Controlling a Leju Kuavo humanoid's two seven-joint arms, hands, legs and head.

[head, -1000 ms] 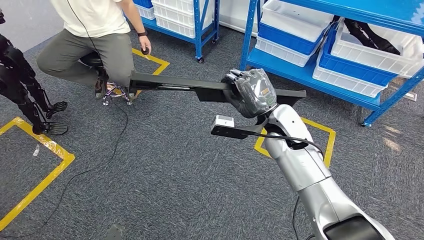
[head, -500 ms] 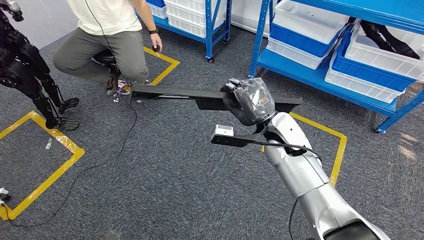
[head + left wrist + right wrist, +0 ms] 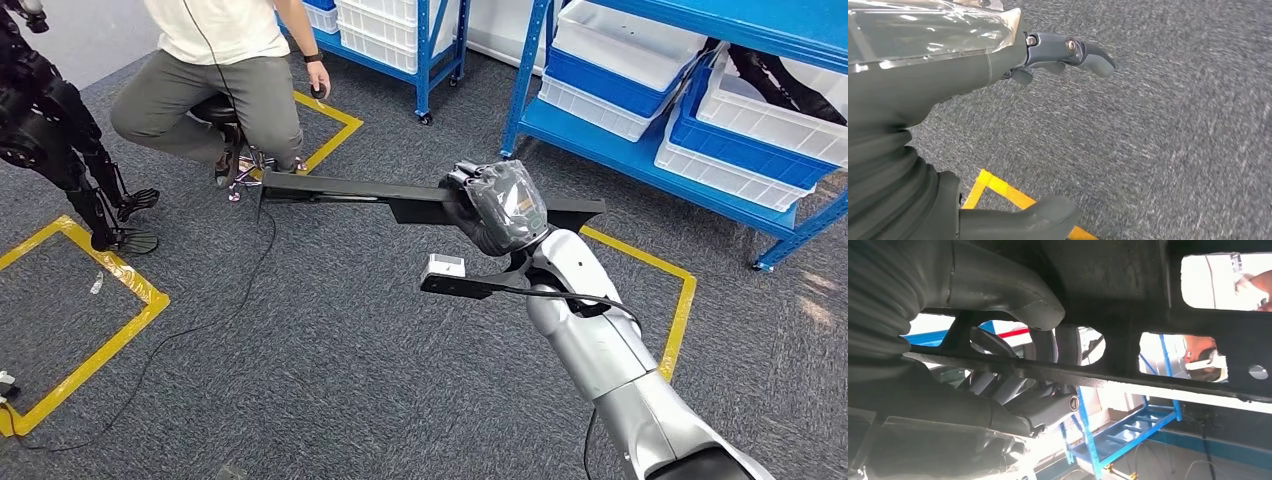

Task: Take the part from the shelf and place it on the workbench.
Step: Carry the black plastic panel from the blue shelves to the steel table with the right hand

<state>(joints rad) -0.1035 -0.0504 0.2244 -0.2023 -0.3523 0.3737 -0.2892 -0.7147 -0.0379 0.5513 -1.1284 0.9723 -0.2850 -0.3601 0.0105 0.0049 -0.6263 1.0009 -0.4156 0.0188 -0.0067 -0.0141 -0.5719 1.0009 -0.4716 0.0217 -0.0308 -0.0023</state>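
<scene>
The part (image 3: 340, 190) is a long flat black bar with cut-out holes, held level over the grey carpet. My right hand (image 3: 500, 205), under a clear cover, grips it near its right end, and most of the bar sticks out to the left. In the right wrist view the part (image 3: 1148, 290) crosses close in front of the camera, with the thumb (image 3: 998, 285) and fingers wrapped around it. My left hand (image 3: 923, 100) hangs above the carpet with its fingers (image 3: 1068, 50) apart and nothing in it.
A person (image 3: 215, 60) sits on a stool at the upper left, near the bar's far end. Blue shelves with white and blue bins (image 3: 680, 90) stand at the upper right. Black robot legs (image 3: 60, 130) stand at the left. Yellow tape squares (image 3: 110, 280) and a cable (image 3: 200, 320) lie on the carpet.
The background has shifted slightly to the right, so the camera has turned slightly left. My right hand keeps the same grip on the part.
</scene>
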